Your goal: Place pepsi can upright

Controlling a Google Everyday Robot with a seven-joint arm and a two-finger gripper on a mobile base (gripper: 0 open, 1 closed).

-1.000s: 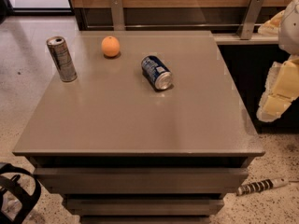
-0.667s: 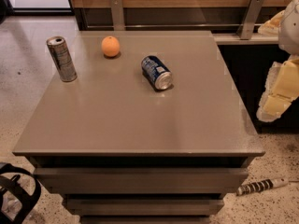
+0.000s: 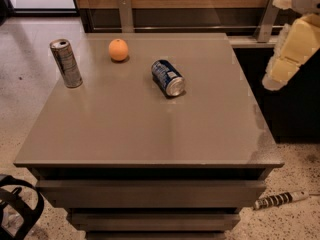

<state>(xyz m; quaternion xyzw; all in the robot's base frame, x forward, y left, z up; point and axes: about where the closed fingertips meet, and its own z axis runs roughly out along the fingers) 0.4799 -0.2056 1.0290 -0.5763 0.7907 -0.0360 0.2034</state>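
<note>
The pepsi can (image 3: 168, 78), short and dark blue with white markings, lies on its side on the grey table (image 3: 140, 129), a little right of centre toward the back. Its silver end faces the front right. My gripper (image 3: 282, 66), cream-coloured, hangs off the table's right edge, well to the right of the can and apart from it. It holds nothing that I can see.
A taller, slim silver-grey can (image 3: 66, 63) stands upright at the back left. An orange (image 3: 118, 49) sits at the back, left of the pepsi can. A wooden wall with metal posts (image 3: 125, 13) runs behind the table. A striped cable (image 3: 279, 200) lies on the floor at the lower right.
My gripper has moved upward and slightly left in the picture, still beside the table's right edge. The pepsi can, the silver can and the orange have not moved.
</note>
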